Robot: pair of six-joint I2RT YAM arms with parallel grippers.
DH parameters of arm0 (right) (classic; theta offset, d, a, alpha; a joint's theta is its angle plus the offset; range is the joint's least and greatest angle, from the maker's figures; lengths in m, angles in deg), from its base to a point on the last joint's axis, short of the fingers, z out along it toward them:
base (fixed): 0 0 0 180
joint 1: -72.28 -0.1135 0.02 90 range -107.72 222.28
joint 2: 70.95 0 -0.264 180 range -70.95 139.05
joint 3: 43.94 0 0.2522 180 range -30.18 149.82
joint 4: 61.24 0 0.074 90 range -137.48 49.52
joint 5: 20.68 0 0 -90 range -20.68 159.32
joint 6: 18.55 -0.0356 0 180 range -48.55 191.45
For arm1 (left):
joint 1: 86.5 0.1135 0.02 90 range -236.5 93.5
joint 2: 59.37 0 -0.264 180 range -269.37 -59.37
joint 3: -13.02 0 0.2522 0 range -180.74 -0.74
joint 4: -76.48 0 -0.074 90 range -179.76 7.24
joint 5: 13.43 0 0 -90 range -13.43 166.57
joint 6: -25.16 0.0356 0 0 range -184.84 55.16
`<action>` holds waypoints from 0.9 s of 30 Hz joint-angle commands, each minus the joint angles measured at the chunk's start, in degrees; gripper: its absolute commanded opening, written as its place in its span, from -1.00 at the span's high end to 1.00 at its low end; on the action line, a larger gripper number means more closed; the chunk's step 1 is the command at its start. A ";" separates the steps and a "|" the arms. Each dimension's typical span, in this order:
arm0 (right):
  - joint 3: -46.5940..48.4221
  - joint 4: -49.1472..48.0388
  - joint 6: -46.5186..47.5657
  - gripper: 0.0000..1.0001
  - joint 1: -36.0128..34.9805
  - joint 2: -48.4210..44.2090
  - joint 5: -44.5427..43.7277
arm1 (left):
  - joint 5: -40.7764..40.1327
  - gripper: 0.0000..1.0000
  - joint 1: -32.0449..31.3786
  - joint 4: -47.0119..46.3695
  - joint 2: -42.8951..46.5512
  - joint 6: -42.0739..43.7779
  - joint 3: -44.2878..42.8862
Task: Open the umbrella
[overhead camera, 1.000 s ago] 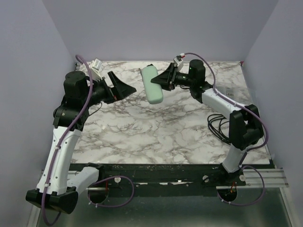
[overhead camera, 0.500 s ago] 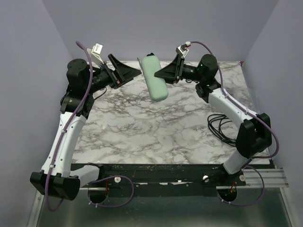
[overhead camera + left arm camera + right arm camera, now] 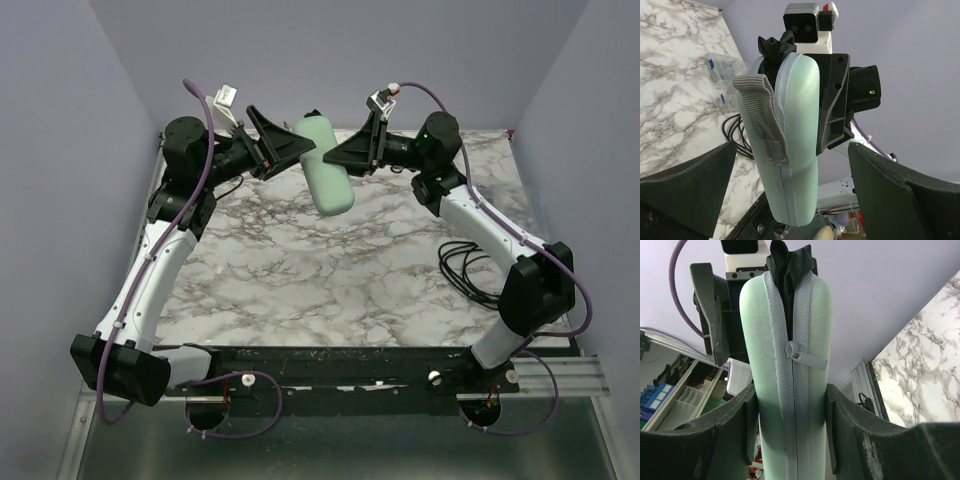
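Observation:
My right gripper (image 3: 333, 158) (image 3: 791, 390) is shut on a pale mint-green zip case (image 3: 326, 172) (image 3: 787, 340) and holds it in the air over the far part of the table. Of the umbrella I see only a tuft of black fabric (image 3: 790, 265) (image 3: 774, 46) (image 3: 316, 115) poking out of the case's partly unzipped end. My left gripper (image 3: 296, 157) (image 3: 792, 150) is open wide at the case's other side. In the left wrist view the case (image 3: 792, 130) stands between its spread fingers, with a gap on each side.
A coiled black cable (image 3: 466, 266) lies at the table's right side. A clear plastic box (image 3: 720, 75) sits by the table's edge. Purple walls close in the marbled table (image 3: 300, 270) at the left, back and right.
The right gripper has lifted the case higher. The left arm has risen and swung right until its open fingers reach the case.

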 commanded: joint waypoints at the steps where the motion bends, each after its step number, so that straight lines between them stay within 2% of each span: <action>1: 2.17 -0.87 -0.67 0.14 -0.91 -3.66 1.32 | -1.85 -0.88 -1.77 -2.40 -1.15 -0.58 -2.41; 7: 1.78 -3.90 -3.11 0.14 -1.56 -3.58 2.26 | -1.66 -0.79 -3.09 -4.30 -2.09 -1.20 -2.24; 11: 1.23 -5.61 -4.16 0.14 -1.95 -3.61 2.55 | -1.21 -0.54 -3.63 -6.33 -2.09 -1.76 -1.44; 13: 0.45 -7.15 -5.06 0.14 -2.16 -3.71 3.10 | -0.34 -0.19 -3.73 -7.57 -2.18 -2.36 -0.93; 16: -1.18 -10.99 -7.36 0.15 -2.42 -3.62 4.10 | 1.12 0.62 -3.74 -6.46 -2.77 -2.49 -1.62; 17: -1.73 -11.86 -7.94 0.05 -2.43 -3.79 4.27 | 1.37 0.87 -3.73 -5.29 -2.93 -2.02 -2.05; 18: -2.28 -11.79 -7.87 -0.19 -2.44 -3.96 4.29 | 1.47 1.00 -3.73 -2.70 -2.98 -1.31 -2.72; 19: -2.62 -10.19 -6.68 -0.60 -2.43 -4.31 4.11 | 1.61 1.00 -3.60 -0.37 -3.06 -0.57 -3.24; 20: -2.52 -5.43 -3.84 -0.98 -2.43 -4.92 3.69 | 1.73 1.00 -3.49 1.42 -2.92 0.44 -3.82; 21: -1.72 1.18 1.51 -1.00 -2.43 -5.51 2.78 | 1.80 1.00 -3.31 3.39 -2.68 1.37 -4.00; 23: 1.61 23.57 15.71 -1.00 -2.43 -7.01 -2.77 | 1.69 1.00 -2.66 7.86 -1.54 4.26 -3.29; 25: 4.51 42.46 28.92 -1.00 -2.43 -8.28 -12.97 | 0.30 1.00 -1.96 12.42 0.73 7.88 -1.07; 27: 4.14 53.15 36.48 -1.00 -2.43 -10.29 -23.08 | -1.22 1.00 -1.19 17.23 3.58 12.27 1.83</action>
